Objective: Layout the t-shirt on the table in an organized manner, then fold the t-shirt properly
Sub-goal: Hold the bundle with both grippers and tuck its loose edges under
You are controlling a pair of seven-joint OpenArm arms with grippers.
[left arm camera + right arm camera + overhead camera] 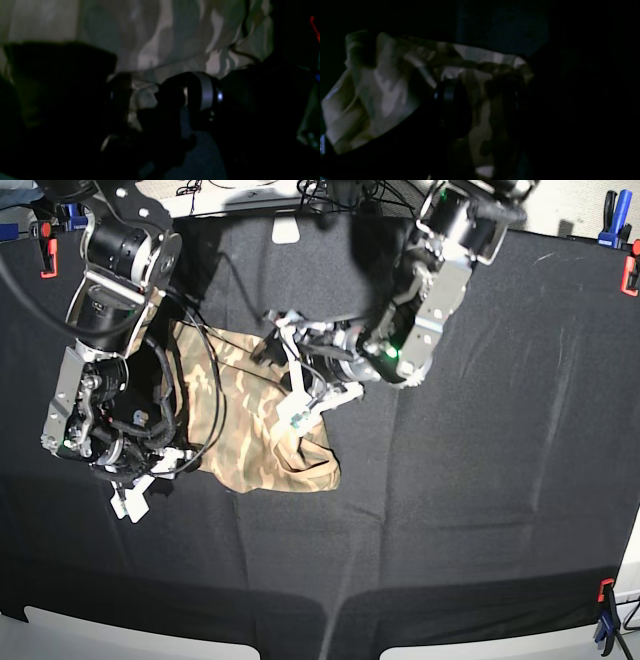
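1. The t-shirt (262,420) is soft camouflage fabric in tan, beige and olive-brown, lying bunched and creased on the tabletop (500,430), which is covered in matte black cloth.
2. The garment forms a rough block between the two grippers, with its long axis running across the line between them.
3. The left gripper sits at the t-shirt's upper far corner. In the left wrist view its jaws stand apart with a fold of fabric (140,95) between them; whether the fold is gripped cannot be told.
4. The right gripper sits at the t-shirt's near lower edge. In the right wrist view camouflage fabric (480,112) passes between its dark jaws; a firm hold cannot be confirmed there.
5. Beyond the left gripper, away from the t-shirt, the black cloth lies bare and wide up to the red clamp (631,275) and blue clamp (607,210) at the edge.
6. Cables (205,370) trail over the t-shirt beside the right arm.
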